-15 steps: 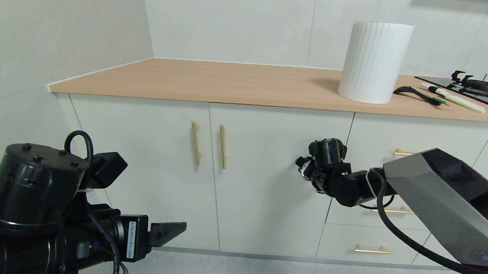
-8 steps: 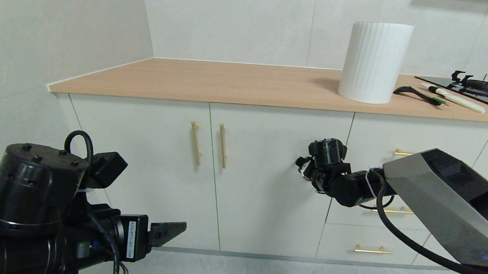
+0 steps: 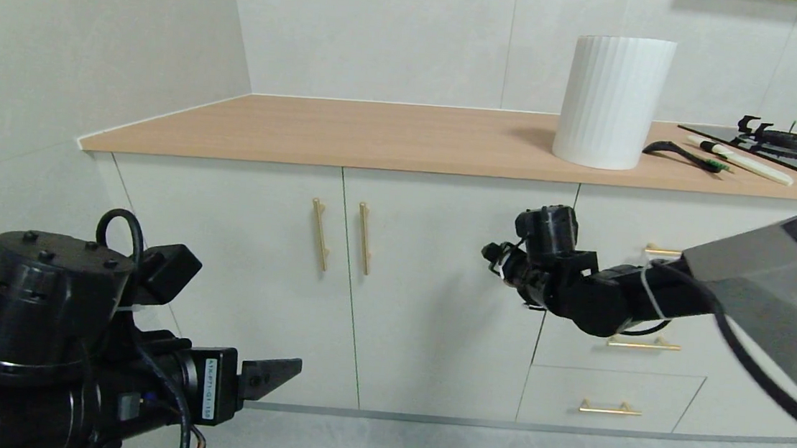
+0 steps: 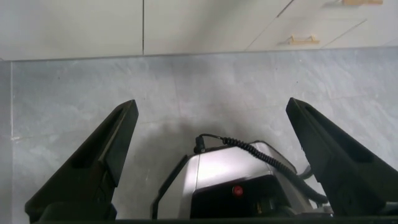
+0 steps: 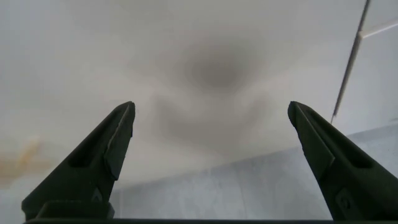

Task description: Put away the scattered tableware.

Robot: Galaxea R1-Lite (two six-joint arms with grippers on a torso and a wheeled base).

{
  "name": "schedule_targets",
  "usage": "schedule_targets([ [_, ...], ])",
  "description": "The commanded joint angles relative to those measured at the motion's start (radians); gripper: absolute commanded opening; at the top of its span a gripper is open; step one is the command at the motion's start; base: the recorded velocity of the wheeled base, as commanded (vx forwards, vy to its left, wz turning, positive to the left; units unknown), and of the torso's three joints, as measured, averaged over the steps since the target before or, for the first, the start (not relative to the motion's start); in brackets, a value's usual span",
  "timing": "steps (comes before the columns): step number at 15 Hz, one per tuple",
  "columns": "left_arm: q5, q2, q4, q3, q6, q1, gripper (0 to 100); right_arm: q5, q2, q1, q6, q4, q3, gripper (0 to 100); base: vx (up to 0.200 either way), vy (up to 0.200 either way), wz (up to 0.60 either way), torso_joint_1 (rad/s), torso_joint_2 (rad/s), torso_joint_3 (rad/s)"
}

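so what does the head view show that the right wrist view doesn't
Head view, not the wrist: the wooden countertop, the white ribbed container, a black utensil and a cream utensil lying beside it, the stove, and gold handles. Right wrist view, not the head: the right gripper close up, its fingers spread wide and empty. Both: the pale cabinet door it faces.

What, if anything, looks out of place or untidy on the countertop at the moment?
Two utensils lie loose on the countertop, between the white ribbed container and the hob: a black utensil and a white-handled utensil, both flat and at an angle. Nothing looks spilled or damaged.
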Motion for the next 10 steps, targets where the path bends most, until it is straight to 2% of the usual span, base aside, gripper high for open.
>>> schedule_targets([
  [1, 0.004, -0.046, -0.002, -0.008, 0.001, 0.003, 100, 0.017, -0.393, 0.101, -0.115, -0.004, 0.279, 100, 0.0, 0.0, 0.0, 0.0, 0.0, 0.0],
  [3, 0.006, -0.121, -0.002, -0.009, 0.019, 0.026, 100, 0.018, -0.615, 0.112, -0.259, -0.004, 0.453, 100, 0.0, 0.0, 0.0, 0.0, 0.0, 0.0],
  [4, 0.007, -0.177, -0.002, -0.009, 0.039, 0.033, 100, 0.018, -0.723, 0.112, -0.33, -0.005, 0.534, 100, 0.0, 0.0, 0.0, 0.0, 0.0, 0.0],
  [5, 0.006, -0.252, 0.0, 0.0, 0.071, 0.056, 100, 0.015, -0.842, 0.109, -0.371, -0.005, 0.615, 100, 0.0, 0.0, 0.0, 0.0, 0.0, 0.0],
  [7, 0.006, -0.365, 0.004, 0.026, 0.17, 0.119, 100, 0.001, -1.071, 0.104, -0.413, -0.001, 0.735, 100, 0.0, 0.0, 0.0, 0.0, 0.0, 0.0],
  [8, 0.006, -0.437, 0.006, 0.041, 0.203, 0.156, 100, -0.011, -1.206, 0.101, -0.453, 0.004, 0.799, 100, 0.0, 0.0, 0.0, 0.0, 0.0, 0.0],
  [9, 0.004, -0.517, 0.009, 0.061, 0.217, 0.174, 100, -0.014, -1.333, 0.07, -0.505, 0.004, 0.867, 100, 0.0, 0.0, 0.0, 0.0, 0.0, 0.0],
  [10, 0.004, -0.598, 0.009, 0.086, 0.225, 0.176, 100, -0.009, -1.444, -0.028, -0.577, 0.007, 0.94, 100, 0.0, 0.0, 0.0, 0.0, 0.0, 0.0],
])
